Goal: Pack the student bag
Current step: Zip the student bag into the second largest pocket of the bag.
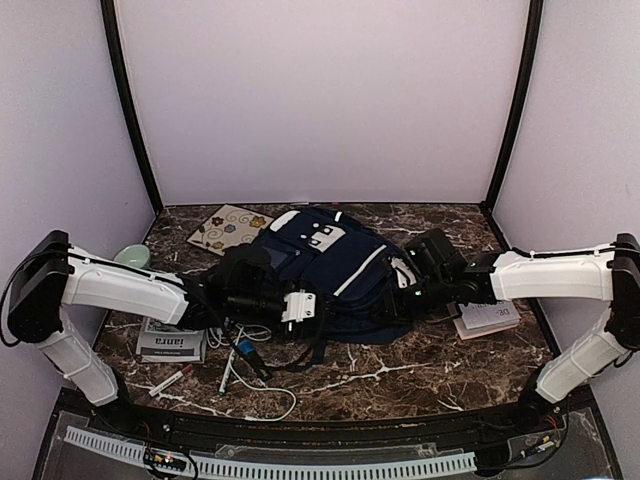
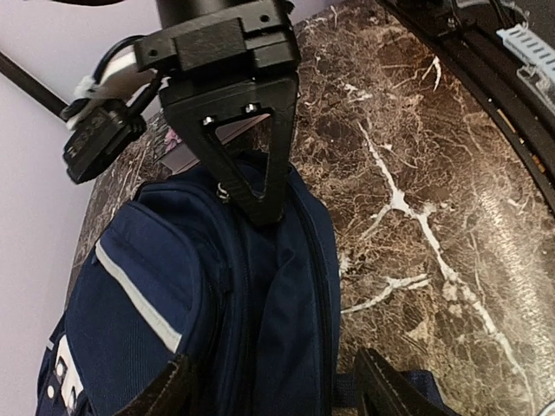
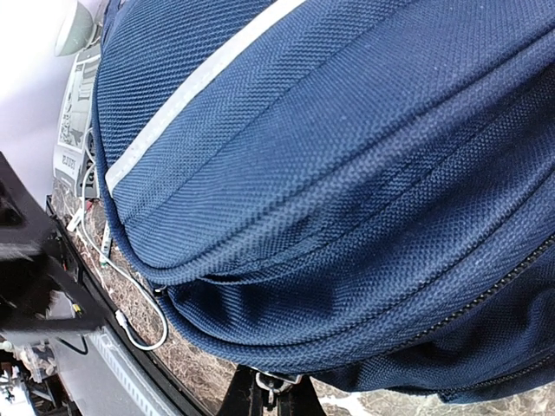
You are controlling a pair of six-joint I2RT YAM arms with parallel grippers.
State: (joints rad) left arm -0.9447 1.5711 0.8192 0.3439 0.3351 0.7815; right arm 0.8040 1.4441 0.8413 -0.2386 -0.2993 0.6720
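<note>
Right tool (image 3: 269,397) cut off at bottom edge; booklet (image 1: 487,320) print illegible

Coarse-woven matt navy cloth student bag (image 3: 347,130), glossy marble-look table (image 2: 416,173)

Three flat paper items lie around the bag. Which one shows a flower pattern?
The cream sheet at the far left, behind the student bag; the left booklet and the right booklet show no flowers.

student bag (image 1: 330,272): big navy fabric backpack, white trim stripes + white patch nr top. Lies flat mid-counter (image 1: 420,378), front side up, top end twd back-left, bulging a bit. Dark strap trails off near side. Zips seen look shut.
</note>
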